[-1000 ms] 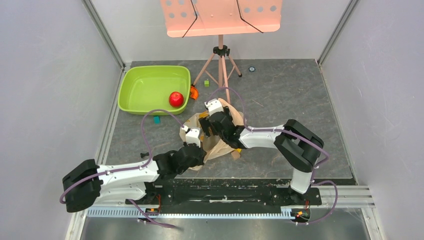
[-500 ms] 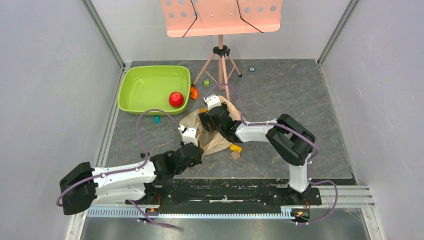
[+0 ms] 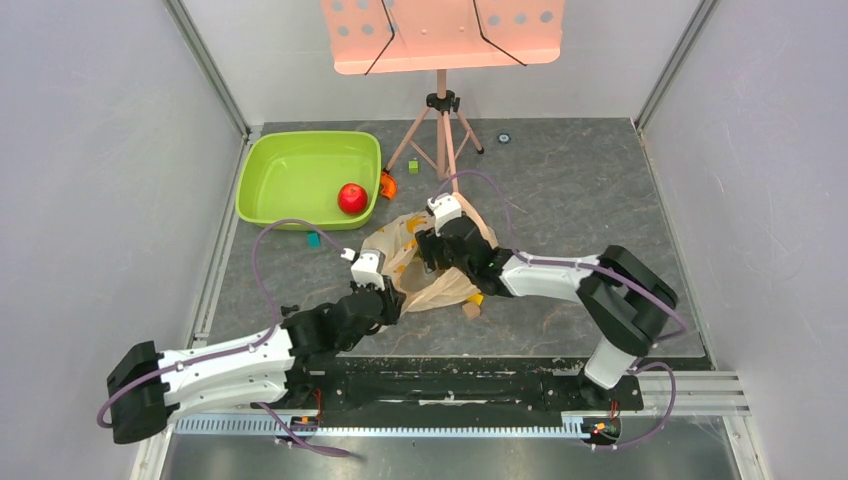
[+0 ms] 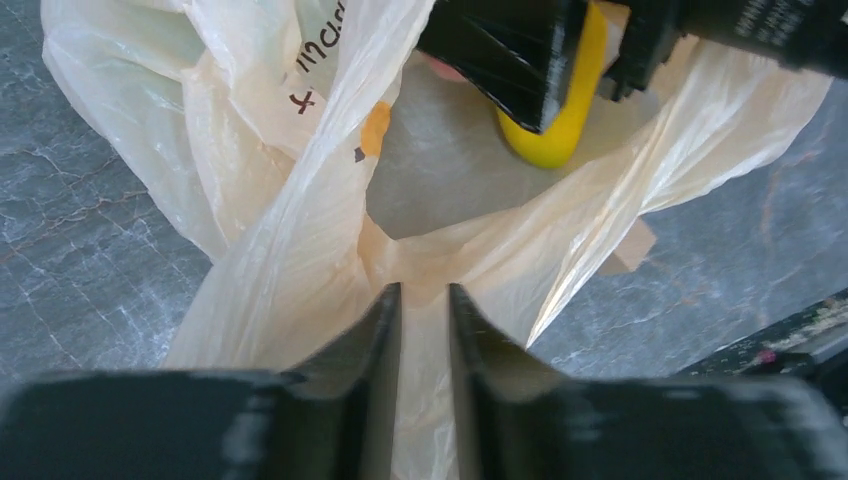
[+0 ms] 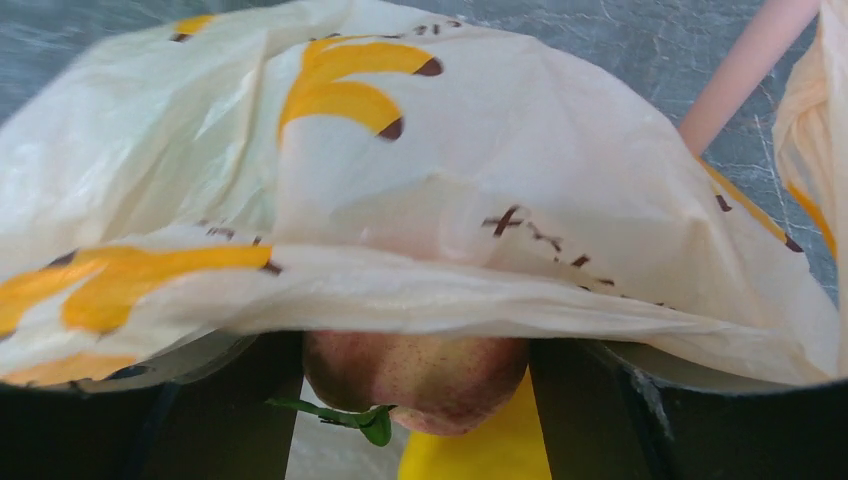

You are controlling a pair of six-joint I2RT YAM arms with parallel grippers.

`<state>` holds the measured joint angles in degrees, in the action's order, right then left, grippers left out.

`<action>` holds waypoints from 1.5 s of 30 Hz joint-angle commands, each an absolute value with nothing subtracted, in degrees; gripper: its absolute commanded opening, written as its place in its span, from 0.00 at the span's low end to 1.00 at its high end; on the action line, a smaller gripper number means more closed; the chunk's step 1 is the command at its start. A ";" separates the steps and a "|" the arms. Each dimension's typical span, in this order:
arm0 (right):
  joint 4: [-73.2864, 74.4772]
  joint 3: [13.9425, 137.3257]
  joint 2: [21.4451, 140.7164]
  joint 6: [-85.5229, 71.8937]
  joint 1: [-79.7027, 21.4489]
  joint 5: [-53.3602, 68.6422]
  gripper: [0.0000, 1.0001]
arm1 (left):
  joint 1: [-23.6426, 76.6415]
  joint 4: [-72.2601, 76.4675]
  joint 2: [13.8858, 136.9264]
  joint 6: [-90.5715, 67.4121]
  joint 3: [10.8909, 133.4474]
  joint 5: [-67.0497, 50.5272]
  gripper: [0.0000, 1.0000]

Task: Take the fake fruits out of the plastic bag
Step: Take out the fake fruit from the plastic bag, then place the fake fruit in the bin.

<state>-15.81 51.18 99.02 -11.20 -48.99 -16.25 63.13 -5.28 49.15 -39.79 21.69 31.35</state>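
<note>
The plastic bag lies crumpled mid-table. My left gripper is slightly open at its near rim; in the left wrist view a fold of the bag lies between the fingers. My right gripper reaches into the bag's mouth. In the right wrist view it is shut on a pinkish peach, with bag film draped over it and the yellow fruit just below. The yellow fruit also shows in the left wrist view. A red apple lies in the green tub.
A music stand's tripod stands just behind the bag. Small blocks lie about: teal, green, yellow and brown. An orange piece sits by the tub's right corner.
My right gripper has hardly moved inside the bag. My left gripper has pulled the bag's rim to the left, spreading the mouth wider.
</note>
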 commanded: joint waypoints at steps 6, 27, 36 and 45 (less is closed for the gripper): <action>-12.37 46.84 85.09 -15.28 -48.74 -3.28 0.66 | 63.47 -0.21 38.82 -32.43 20.19 30.58 0.71; -18.56 41.89 73.60 -33.17 -48.69 13.86 0.69 | 63.50 20.20 37.10 -15.90 17.23 22.54 1.00; -23.88 39.39 71.79 -38.31 -48.74 20.88 0.70 | 63.48 22.11 40.88 -15.69 18.27 21.28 1.00; -27.83 38.84 72.06 -42.34 -48.71 25.40 0.71 | 63.50 24.89 42.64 -16.59 18.76 20.61 1.00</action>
